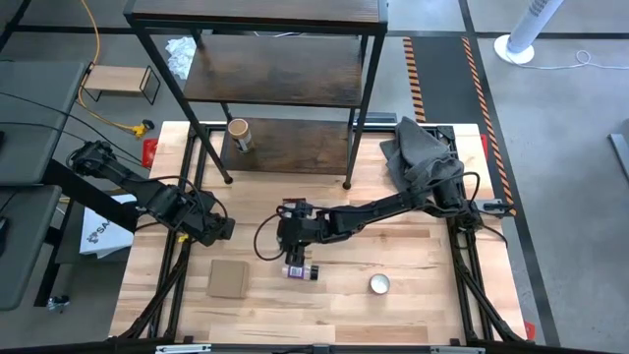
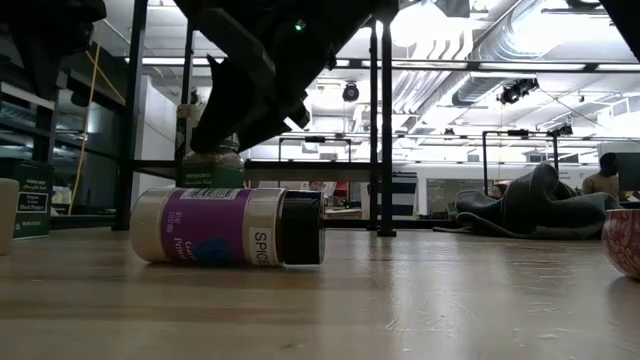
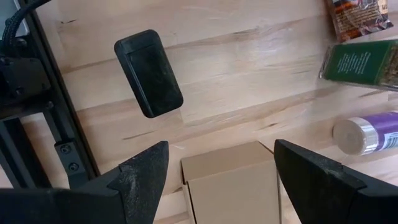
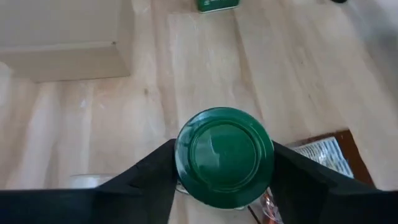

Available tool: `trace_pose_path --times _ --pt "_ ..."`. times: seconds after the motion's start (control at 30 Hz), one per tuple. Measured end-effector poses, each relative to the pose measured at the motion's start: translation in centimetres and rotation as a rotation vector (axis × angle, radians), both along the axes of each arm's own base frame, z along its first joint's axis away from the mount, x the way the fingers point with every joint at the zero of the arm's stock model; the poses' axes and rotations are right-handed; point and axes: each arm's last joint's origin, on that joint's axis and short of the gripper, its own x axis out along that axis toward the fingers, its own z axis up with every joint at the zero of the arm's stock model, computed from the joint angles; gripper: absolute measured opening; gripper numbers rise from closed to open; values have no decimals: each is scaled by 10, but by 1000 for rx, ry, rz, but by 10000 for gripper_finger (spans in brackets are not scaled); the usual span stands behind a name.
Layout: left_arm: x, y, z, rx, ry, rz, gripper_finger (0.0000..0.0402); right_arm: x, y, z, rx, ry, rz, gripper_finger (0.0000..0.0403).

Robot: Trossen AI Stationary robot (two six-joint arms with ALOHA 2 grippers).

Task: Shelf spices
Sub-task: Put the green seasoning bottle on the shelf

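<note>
One tan-lidded jar (image 1: pixel 239 135) on the shelf (image 1: pixel 285 74). My right gripper (image 4: pixel 224 163) clamps the green-lidded jar (image 4: pixel 224 154); purple-label jar (image 1: pixel 300 271) at six o'clock waits. Left gripper (image 3: pixel 214 171) released.

Grey concrete floor (image 1: pixel 570 147) surrounds the pale wood table (image 1: pixel 432 305), with orange-black hazard tape (image 1: pixel 421 74) striped across it. A white fan base (image 1: pixel 519 44) stands at the far right. Beyond the table, exposed ceiling ducts (image 2: pixel 520 30) and bright overhead lights (image 2: pixel 420 22) fill an open workshop
</note>
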Motion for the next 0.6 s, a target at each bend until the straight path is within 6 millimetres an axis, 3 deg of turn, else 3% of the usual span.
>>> trace_pose_path --times 0.27,0.47,0.6 --pt "0 0 0 3 -1 0 287 4 -5 10 -62 -37 -45 191" --pt "0 0 0 4 -2 -2 287 17 -9 64 -320 -136 -59 191" --pt "0 0 0 4 -3 -8 287 21 -25 99 -432 -200 -188 191"
